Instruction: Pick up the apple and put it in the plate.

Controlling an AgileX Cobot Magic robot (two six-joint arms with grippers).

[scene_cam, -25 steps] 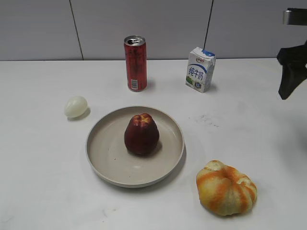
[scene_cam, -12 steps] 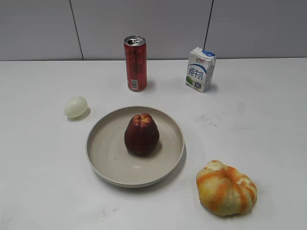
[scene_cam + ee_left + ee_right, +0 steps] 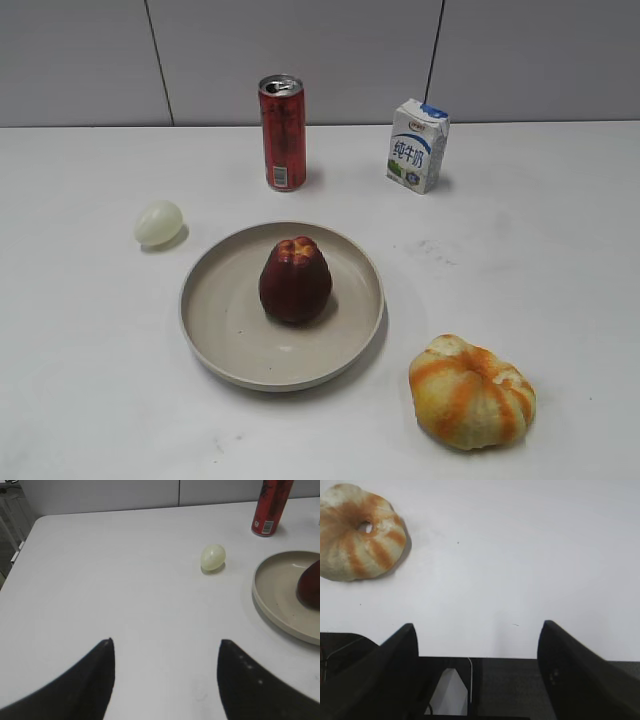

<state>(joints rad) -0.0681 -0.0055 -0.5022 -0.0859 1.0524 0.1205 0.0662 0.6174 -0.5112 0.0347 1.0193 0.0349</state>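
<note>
- Nearest me: pumpkin (image 3: pixel 472 392) sits on the worktop (image 3: pixel 530 250), front right, well apart from the plate (image 3: pixel 215 325). Not my target, leave it.
- My right hand (image 3: pixel 477 655) is spread wide w/ nothing between the fingers, hanging at the worktop's near edge; pumpkin shows up-left in the right wrist view.
- My left hand (image 3: pixel 165 675) is likewise wide apart & empty, high over bare worktop, plate edge off to its right.
- Neither hand shows in the exterior view, so both are clear of the things.
- Mid worktop: apple (image 3: pixel 295 281) stands upright inside the plate, roughly centred, lobed top up, well in from the rim.
- Judgement: placement looks done. Best way to finish: keep both hands back & high, no sweeping across the plate, so the apple isn't tipped or rolled.
- Egg (image 3: pixel 158 222) lies just left of the plate, not touching.
- Far back: can (image 3: pixel 283 132) & milk carton (image 3: pixel 418 145) stand upright near the wall.
</note>
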